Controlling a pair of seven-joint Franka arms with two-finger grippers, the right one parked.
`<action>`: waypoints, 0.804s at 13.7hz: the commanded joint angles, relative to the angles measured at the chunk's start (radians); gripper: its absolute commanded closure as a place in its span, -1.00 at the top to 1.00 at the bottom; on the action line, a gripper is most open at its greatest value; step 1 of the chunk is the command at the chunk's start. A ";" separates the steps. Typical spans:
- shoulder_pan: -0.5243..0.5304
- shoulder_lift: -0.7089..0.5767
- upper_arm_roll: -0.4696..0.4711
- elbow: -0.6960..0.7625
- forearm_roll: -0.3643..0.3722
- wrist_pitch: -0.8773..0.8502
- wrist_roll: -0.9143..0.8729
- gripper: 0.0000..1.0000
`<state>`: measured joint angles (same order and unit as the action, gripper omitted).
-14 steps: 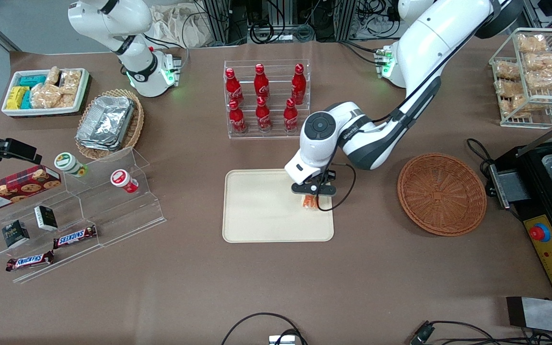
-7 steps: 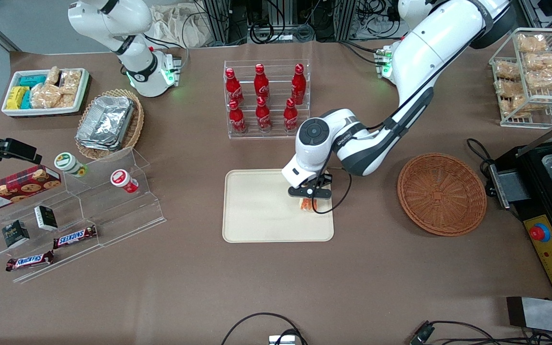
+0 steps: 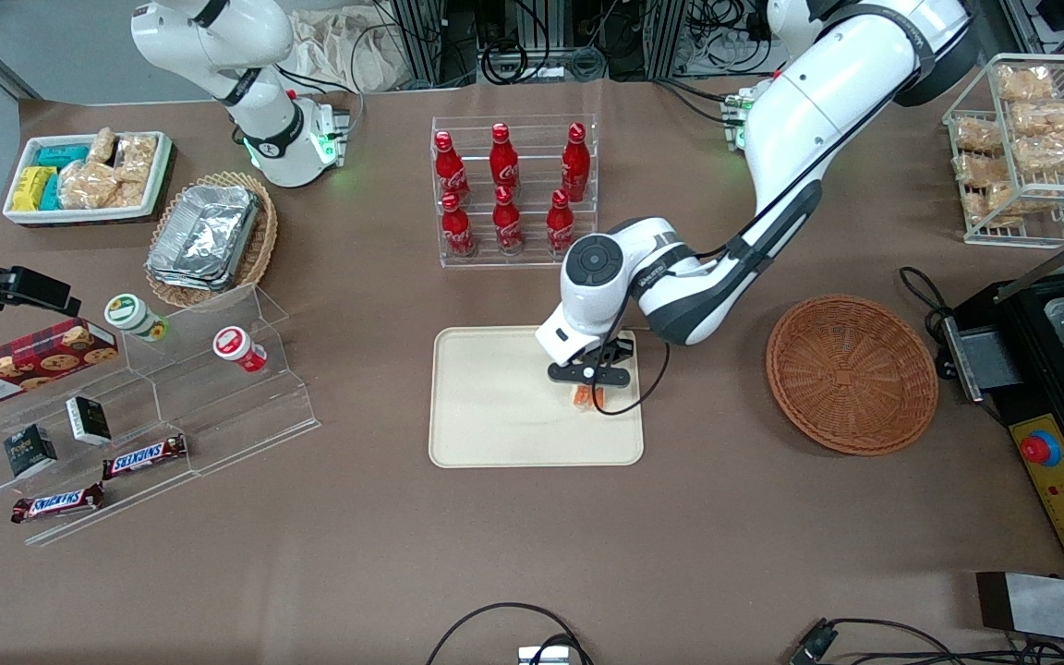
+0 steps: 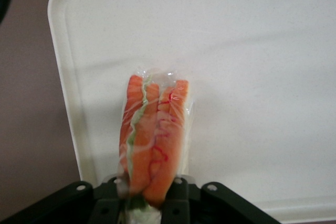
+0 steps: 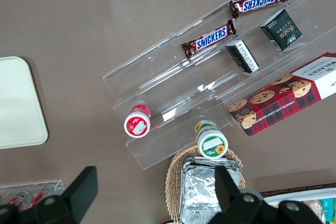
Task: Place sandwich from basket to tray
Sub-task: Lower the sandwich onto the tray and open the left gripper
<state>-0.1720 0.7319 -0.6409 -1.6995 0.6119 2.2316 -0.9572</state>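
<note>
Black two-finger gripper (image 3: 590,386) clamping clear-wrapped orange-filled sandwich wedge (image 4: 152,140) has shifted further inward over cream rectangular tray (image 3: 495,416); round reddish-brown wicker basket (image 3: 851,374) empty, release next.

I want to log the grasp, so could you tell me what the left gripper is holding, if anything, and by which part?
The left gripper holds the wrapped sandwich by one end, its filling edge showing, above the tray.

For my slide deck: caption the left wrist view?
Gripper shut on wrapped sandwich, above the cream tray.
</note>
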 commanded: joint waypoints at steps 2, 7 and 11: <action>-0.035 0.027 0.026 0.041 0.026 -0.009 -0.029 -0.07; -0.026 0.018 0.038 0.041 0.025 -0.018 -0.025 0.37; -0.020 -0.003 0.040 0.043 0.022 -0.023 -0.028 0.65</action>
<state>-0.1863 0.7411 -0.6033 -1.6738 0.6135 2.2305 -0.9620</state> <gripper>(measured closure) 0.207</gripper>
